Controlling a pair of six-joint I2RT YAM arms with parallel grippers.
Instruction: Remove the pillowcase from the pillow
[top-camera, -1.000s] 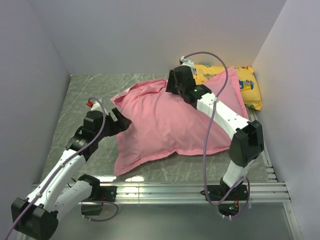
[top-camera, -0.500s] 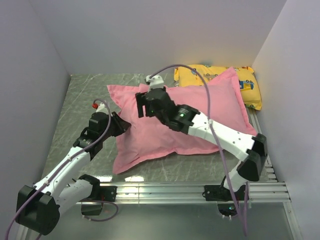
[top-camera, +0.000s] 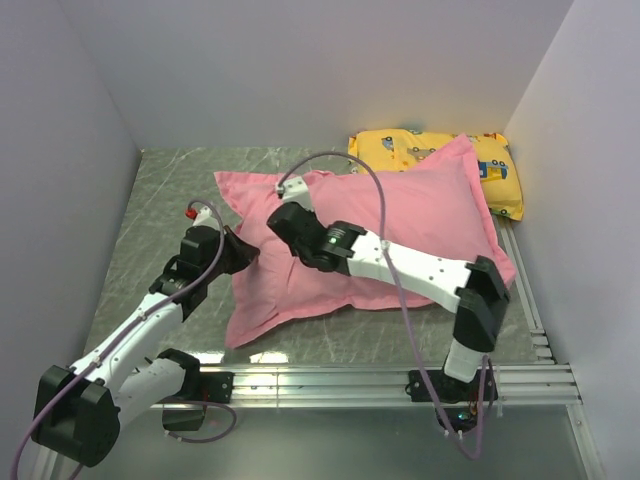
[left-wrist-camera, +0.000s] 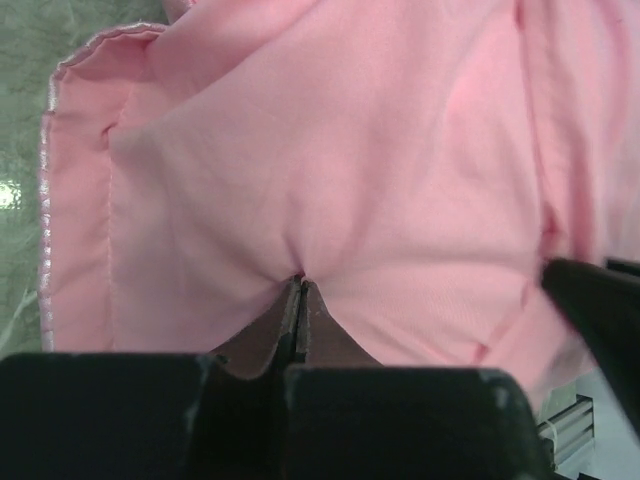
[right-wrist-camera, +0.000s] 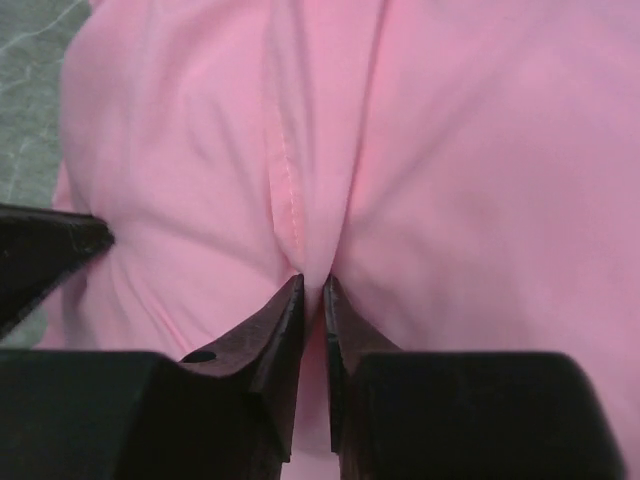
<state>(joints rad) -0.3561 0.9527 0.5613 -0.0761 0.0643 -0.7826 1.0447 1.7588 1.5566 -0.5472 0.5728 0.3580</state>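
While the pink satin pillowcase (top-camera: 420, 215) lies puffed and full across a grey marbled table (top-camera: 170, 190), two robot arms take hold of it near its left end. The pillowcase spreads over much of the table, and its far right corner touches a yellow cushion (top-camera: 495, 165) printed with vehicles, tucked against the back wall. The pillow itself does not show anywhere. No white peeks from any edge, so it is judged to sit wholly inside the pink fabric. The right arm (top-camera: 420, 270) stretches across the pillowcase from the right side. At its tip the right gripper (right-wrist-camera: 312, 285) has both fingers pinched together on a raised fold of pink cloth that carries a stitched seam (right-wrist-camera: 290, 190). The left gripper (left-wrist-camera: 300, 285), at the near-left edge of the pillowcase, is clamped tight on a small pucker of the same fabric, close to the hemmed border (left-wrist-camera: 45, 200). By this showing the job has barely begun: both holds look secure, but the opening has yet to be drawn back and the pillow slid free
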